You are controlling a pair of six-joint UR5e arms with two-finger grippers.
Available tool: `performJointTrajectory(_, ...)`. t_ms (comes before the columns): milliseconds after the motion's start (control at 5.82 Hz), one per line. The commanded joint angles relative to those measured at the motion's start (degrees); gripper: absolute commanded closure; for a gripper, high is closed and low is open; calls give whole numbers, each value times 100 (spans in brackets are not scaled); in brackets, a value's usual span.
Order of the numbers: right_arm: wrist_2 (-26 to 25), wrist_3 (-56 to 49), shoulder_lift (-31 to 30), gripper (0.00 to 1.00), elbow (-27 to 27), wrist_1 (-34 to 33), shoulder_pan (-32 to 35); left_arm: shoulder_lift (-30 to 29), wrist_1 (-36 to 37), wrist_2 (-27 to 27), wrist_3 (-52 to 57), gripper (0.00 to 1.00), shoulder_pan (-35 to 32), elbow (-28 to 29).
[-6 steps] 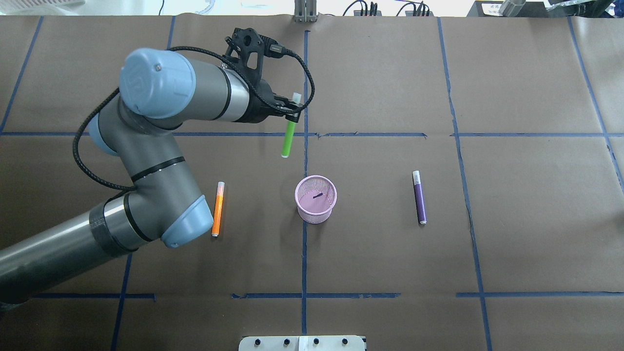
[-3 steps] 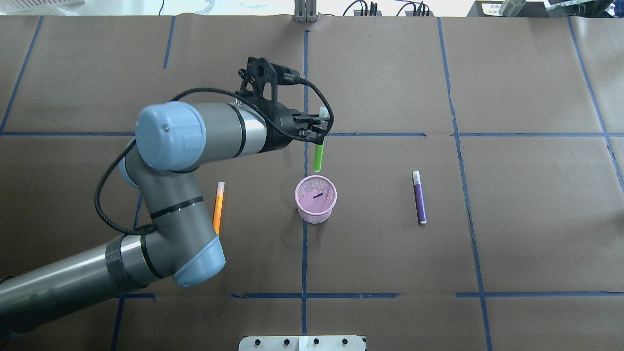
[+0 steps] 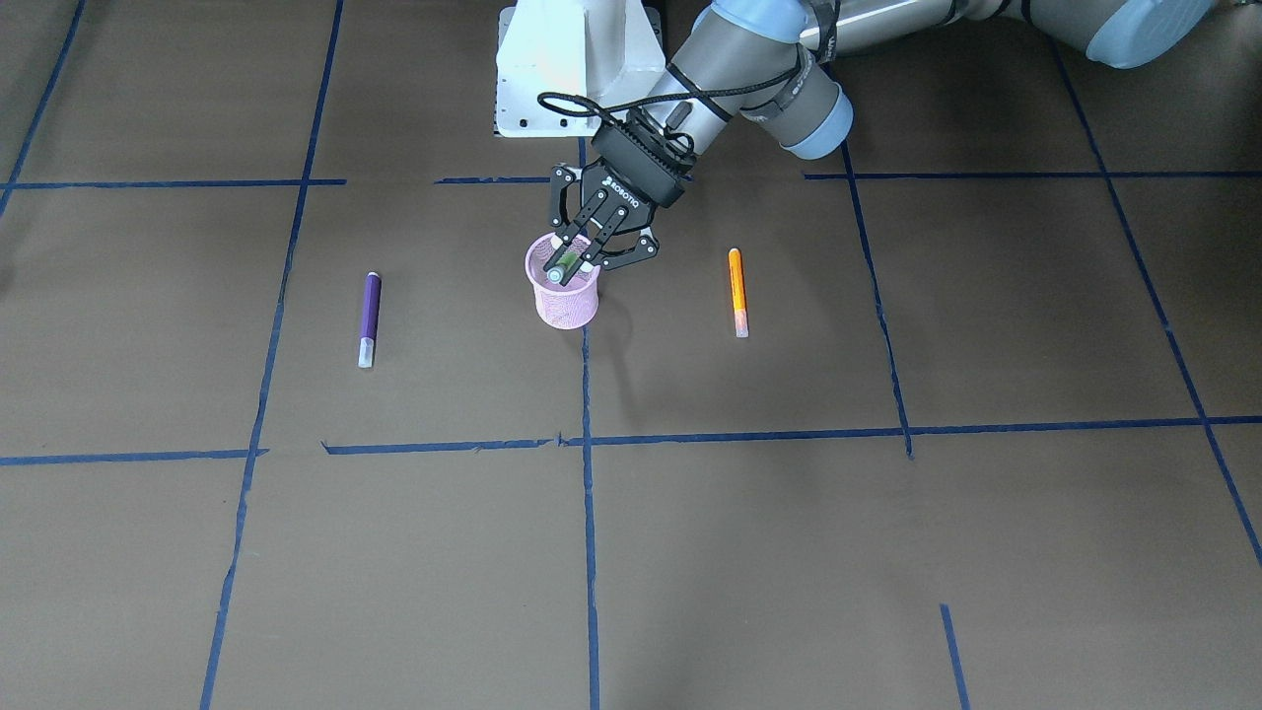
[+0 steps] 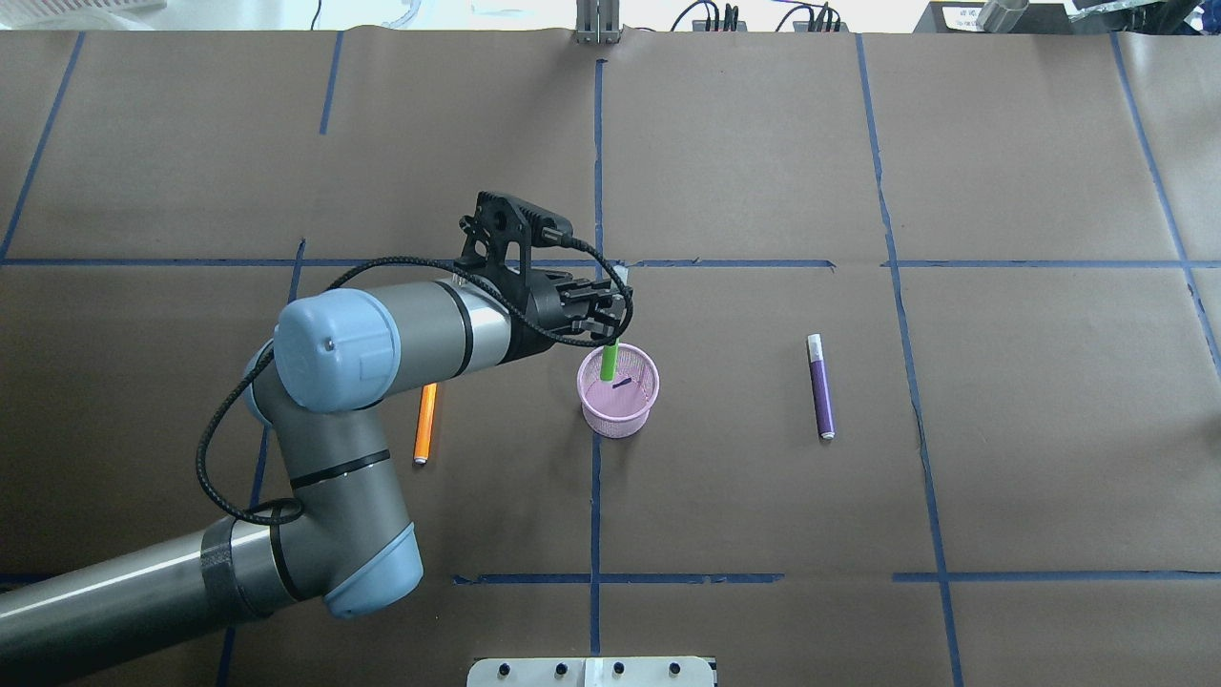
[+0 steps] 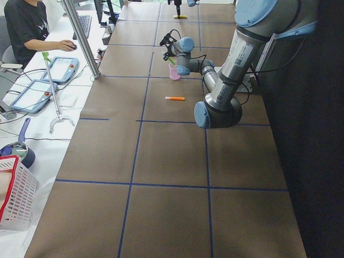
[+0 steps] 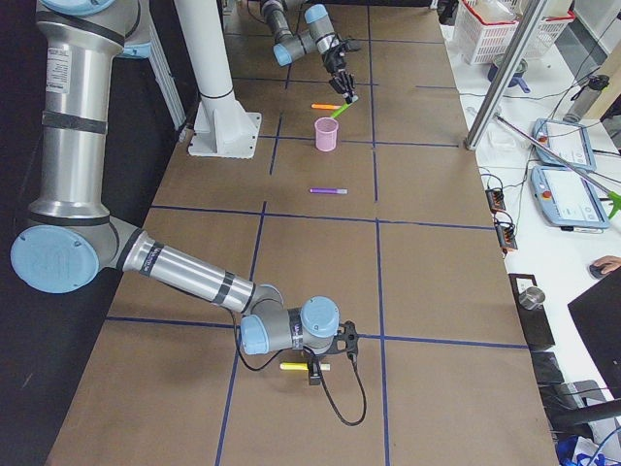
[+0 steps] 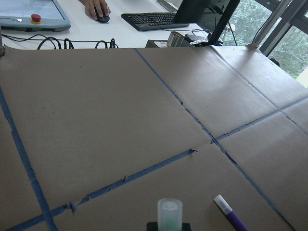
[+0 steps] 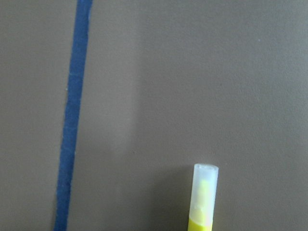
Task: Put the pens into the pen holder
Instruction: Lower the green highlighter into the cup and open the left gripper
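Outside the overhead view, a yellow pen [image 8: 203, 198]

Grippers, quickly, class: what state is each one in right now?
Left gripper: closed on the green pen, over the pen holder.
Right gripper: cannot be told; a yellow pen shows in its wrist view.

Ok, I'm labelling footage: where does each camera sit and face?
Front-facing: across the table, facing the robot; left gripper over pen holder.
Overhead: behind the robot, looking down; left arm enters left.
Exterior left: table end; left arm near.
Exterior right: opposite end; right arm near.
Left wrist: looks across the table; green pen below.
Right wrist: looks down on yellow pen.
First two share the purple pen.
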Motion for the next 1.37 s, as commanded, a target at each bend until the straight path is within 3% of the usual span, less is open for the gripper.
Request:
performJointTrajectory(0, 6, 0, 0, 0, 0, 0, 0, 45, -679, 493, 5, 100, 394, 503)
performJointTrajectory(172, 6, 0, 0, 0, 0, 0, 0, 36, -691, 495, 5, 100, 396, 506)
performJointTrajectory(344, 15, 0, 0, 0, 0, 0, 0, 36, -700, 495, 31, 92, 396, 497)
performJointTrajectory(515, 15, 0, 0, 0, -9, 0, 0, 1, -692, 513, -4, 1, 396, 462)
performJointTrajectory(1031, 23, 0, 0, 0, 0, 0, 0, -8, -308, 504, -30, 0, 300, 78)
performJointTrajectory(1203, 23, 0, 0, 0, 0, 9, 0, -34, 939, 400, -30, 0, -5, -490)
